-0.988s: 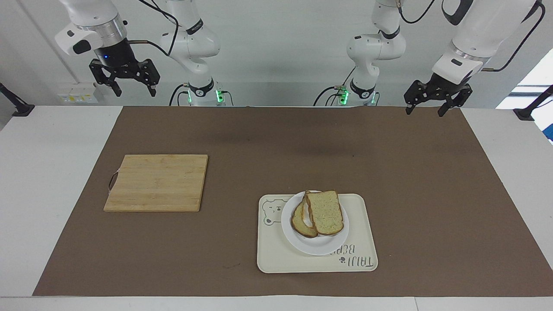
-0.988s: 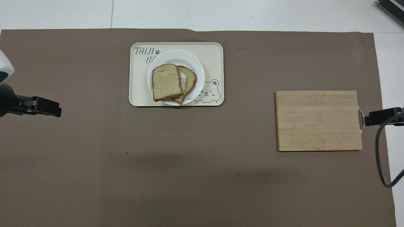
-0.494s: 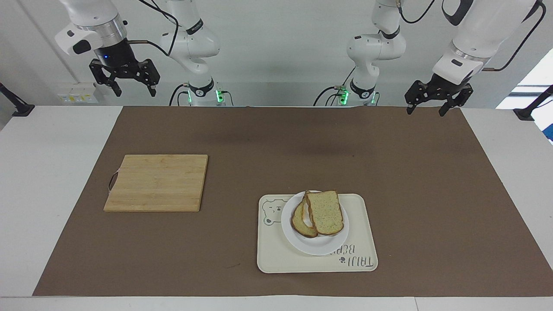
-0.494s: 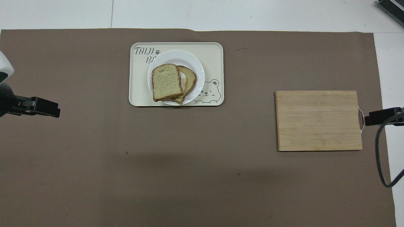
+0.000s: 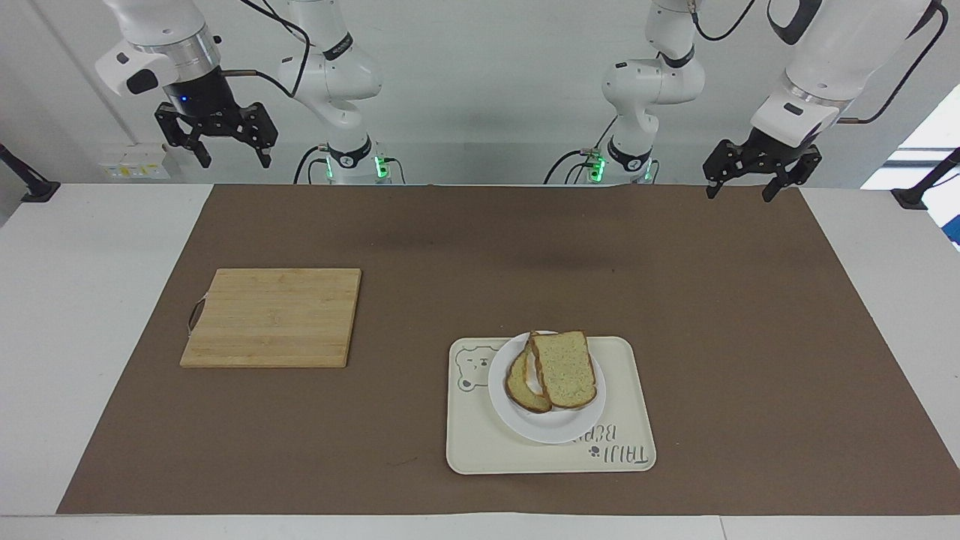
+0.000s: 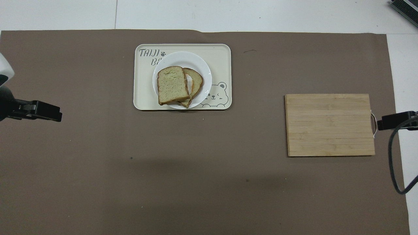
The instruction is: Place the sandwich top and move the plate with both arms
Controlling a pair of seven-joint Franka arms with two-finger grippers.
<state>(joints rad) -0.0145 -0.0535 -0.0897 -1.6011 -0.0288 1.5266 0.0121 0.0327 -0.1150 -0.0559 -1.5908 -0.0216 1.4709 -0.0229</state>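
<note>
While the sandwich top (image 5: pixel 563 369) lies skewed over a lower slice (image 5: pixel 523 387) on the plate (image 5: pixel 546 424), that plate sits on the cream bear tray (image 5: pixel 624 405) — farther from the robots than the cutting board (image 5: pixel 271 318), which lies toward the right arm's end. Both grippers hang raised with jaws spread, holding nothing — the left gripper (image 5: pixel 740 190) over the middle of the brown mat's (image 5: pixel 480 247) short edge, the right gripper (image 5: pixel 234 159) just off the middle of the mat's other short edge.

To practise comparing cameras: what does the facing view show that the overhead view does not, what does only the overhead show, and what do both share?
Only the facing view shows the arms' bases and both whole open grippers, left gripper and right gripper, raised and empty. Only the overhead view shows the tray's lettering upright. Both show the sandwich top on the lower slice on the plate, and the cutting board.
</note>
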